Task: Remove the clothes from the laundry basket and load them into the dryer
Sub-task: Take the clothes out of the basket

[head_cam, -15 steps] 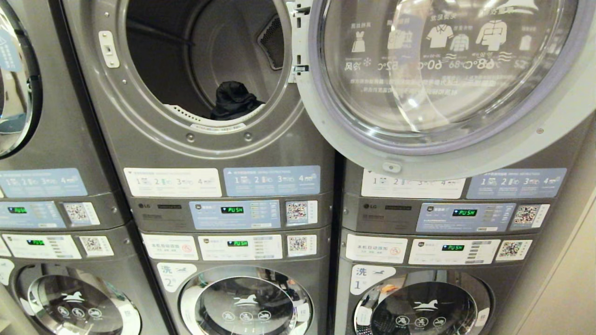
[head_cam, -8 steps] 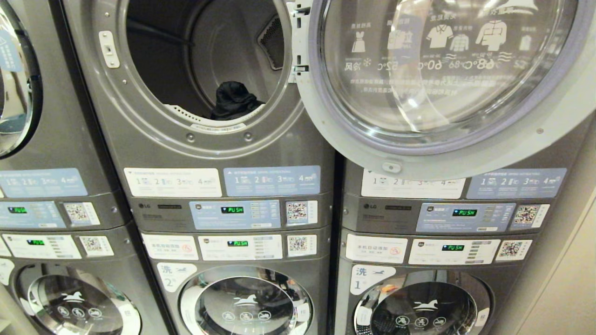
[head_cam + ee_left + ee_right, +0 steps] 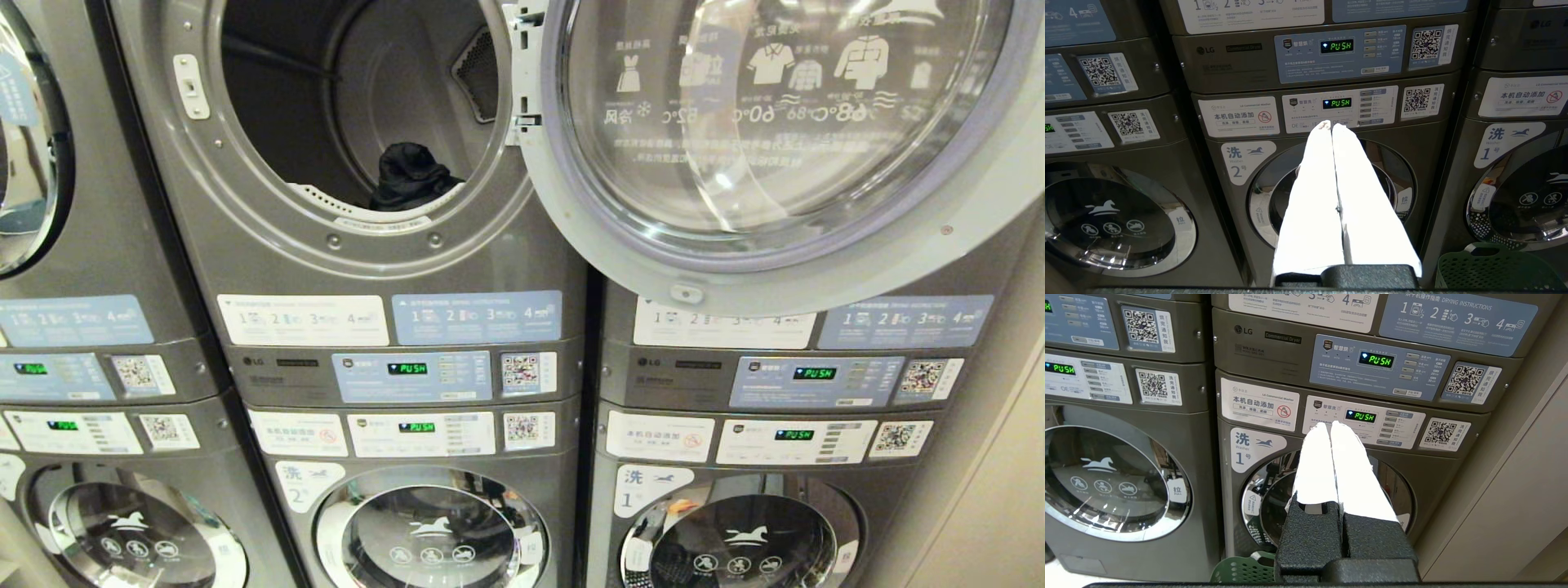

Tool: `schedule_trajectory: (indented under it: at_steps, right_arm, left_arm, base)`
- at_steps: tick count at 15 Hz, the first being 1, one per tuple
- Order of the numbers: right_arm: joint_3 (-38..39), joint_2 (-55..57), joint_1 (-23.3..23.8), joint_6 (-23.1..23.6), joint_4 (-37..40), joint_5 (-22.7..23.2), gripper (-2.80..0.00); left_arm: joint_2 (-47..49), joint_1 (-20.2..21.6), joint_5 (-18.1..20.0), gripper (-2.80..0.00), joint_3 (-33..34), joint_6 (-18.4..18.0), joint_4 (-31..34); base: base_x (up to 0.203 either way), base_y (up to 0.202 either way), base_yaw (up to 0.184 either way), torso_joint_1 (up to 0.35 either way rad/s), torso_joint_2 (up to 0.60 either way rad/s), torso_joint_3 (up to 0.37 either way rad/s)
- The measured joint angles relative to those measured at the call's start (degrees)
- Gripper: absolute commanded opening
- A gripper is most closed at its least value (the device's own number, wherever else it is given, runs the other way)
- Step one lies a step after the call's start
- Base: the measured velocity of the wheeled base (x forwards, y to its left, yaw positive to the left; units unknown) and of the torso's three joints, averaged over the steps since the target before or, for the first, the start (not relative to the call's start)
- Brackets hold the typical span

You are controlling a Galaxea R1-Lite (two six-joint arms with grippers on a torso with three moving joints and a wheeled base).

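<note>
Open grey steel dryer [image 3: 359, 245], upper centre; crumpled black garment [image 3: 408, 175] inside. Left gripper [image 3: 1331, 125] and right gripper [image 3: 1329, 425] pressed together, empty. Green plastic basket [image 3: 1494, 269] lower right.

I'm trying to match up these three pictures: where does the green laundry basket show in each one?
Head view: not in it.
Left wrist view: green laundry basket in the bottom right corner, below washer 1.
Right wrist view: its rim at the bottom edge, below washer 1.
Shared landmark: the washer 1 label.

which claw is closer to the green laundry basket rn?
Right, as far as the wrist views show. The right claw, shut and empty, faces washer 1, with the green laundry basket low down to its left. The left claw, also shut, faces washer 2, with the basket off to its side.
</note>
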State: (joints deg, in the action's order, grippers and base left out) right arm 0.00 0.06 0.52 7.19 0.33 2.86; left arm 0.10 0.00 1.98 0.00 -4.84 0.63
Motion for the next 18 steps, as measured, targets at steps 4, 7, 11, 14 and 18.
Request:
schedule_trajectory:
  at_steps: [4, 7, 11, 14, 18]
  right_arm:
    - [0.0, 0.0, 0.0, 0.1, 0.0, 0.2, -2.80]
    - [0.0, 0.0, 0.0, 0.1, 0.1, 0.0, -2.80]
    - [0.0, 0.0, 0.0, -0.2, 0.1, -0.2, -2.80]
    - [0.0, 0.0, 0.0, -3.2, -0.2, -0.4, -2.80]
    - [0.0, 0.0, 0.0, -6.0, -0.3, -2.1, -2.80]
  left_arm:
    - [0.0, 0.0, 0.0, -2.80, 0.0, 0.1, -0.1]
    - [0.0, 0.0, 0.0, -2.80, 0.0, 0.1, -0.1]
    - [0.0, 0.0, -0.4, -2.80, 0.0, 1.8, -0.1]
    - [0.0, 0.0, -1.9, -2.80, 0.0, 3.9, -0.2]
    - [0.0, 0.0, -1.9, -2.80, 0.0, 3.9, -0.2]
  base:
    - [0.000, 0.000, 0.000, 0.000, 0.00, 0.000]
    - [0.000, 0.000, 0.000, 0.000, 0.00, 0.000]
    - [0.000, 0.000, 0.000, -0.054, 0.12, 0.065]
    - [0.000, 0.000, 0.000, -0.052, 0.12, 0.060]
    - [0.000, 0.000, 0.000, -0.057, 0.12, 0.072]
